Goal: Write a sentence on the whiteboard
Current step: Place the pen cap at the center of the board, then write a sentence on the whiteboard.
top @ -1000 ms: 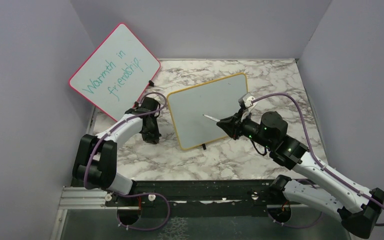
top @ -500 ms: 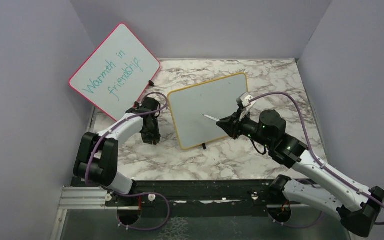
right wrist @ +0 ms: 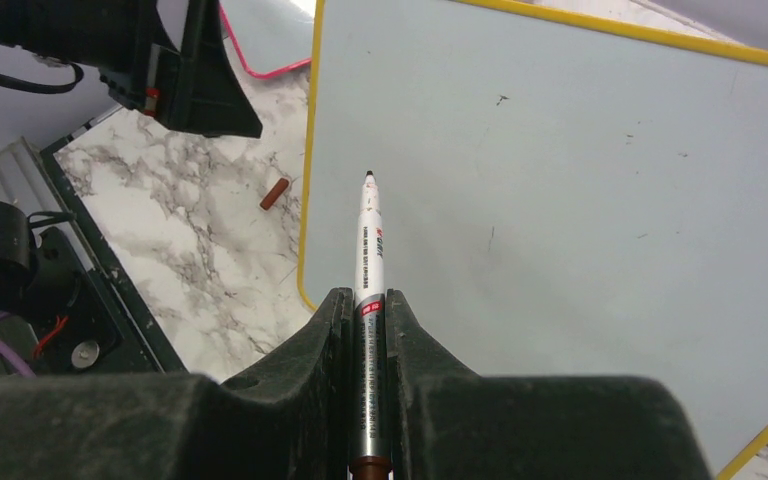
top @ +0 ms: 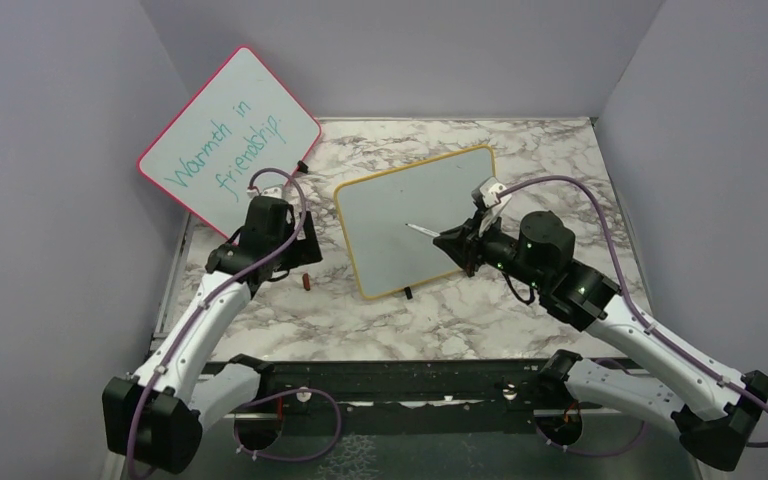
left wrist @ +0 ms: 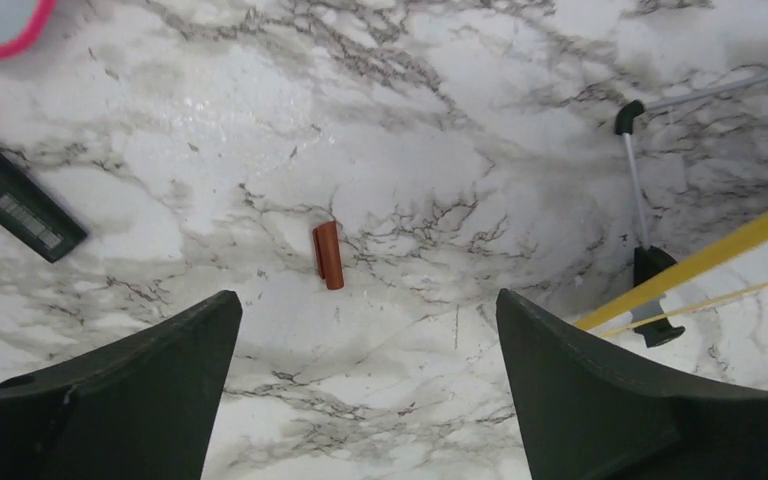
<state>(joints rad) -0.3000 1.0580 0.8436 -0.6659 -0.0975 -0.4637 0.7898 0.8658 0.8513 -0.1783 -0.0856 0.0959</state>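
From above, the whiteboard [top: 400,200] leans mid-counter, and my right gripper [top: 457,243] aims a marker [top: 420,231] at its face. My left wrist view shows my left gripper [left wrist: 368,310] spread wide over a red cap [left wrist: 328,255] lying on the counter [left wrist: 440,130]. My right wrist view shows my fingers [right wrist: 310,380] clamped on the marker.

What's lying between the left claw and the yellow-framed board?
A small red-brown cap, lying loose on the table short of the whiteboard; the left wrist view shows it.
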